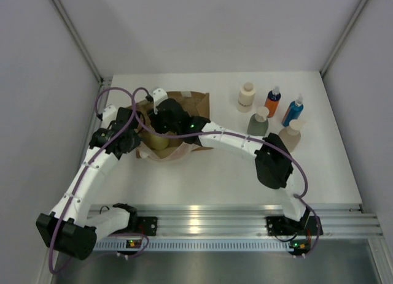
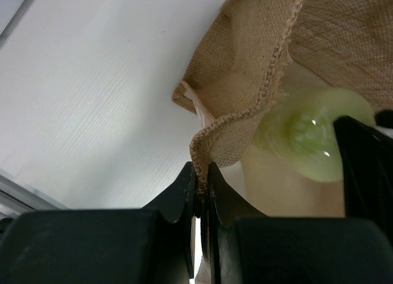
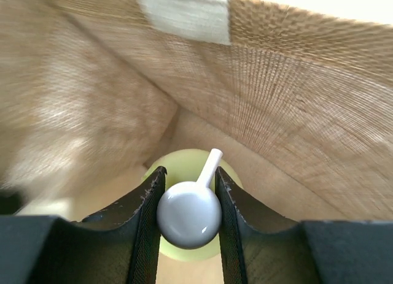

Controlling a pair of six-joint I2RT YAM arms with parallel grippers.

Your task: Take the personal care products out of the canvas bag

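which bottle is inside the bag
The yellow-green bottle: it sits inside the canvas bag, with the right gripper shut on its cap. The cream, orange, blue, grey-green and beige bottles stand outside on the table.

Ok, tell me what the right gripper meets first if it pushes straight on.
The right gripper is shut on the cap of the bottle, so its yellow-green body comes first; beyond, probably the bag's inner wall, though depth is unclear.

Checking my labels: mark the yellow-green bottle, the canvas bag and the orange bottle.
yellow-green bottle (image 3: 189,215): right wrist view, on its rounded pale cap.
canvas bag (image 1: 196,103): top external view, on its brown side panel.
orange bottle (image 1: 272,105): top external view, on its orange body.
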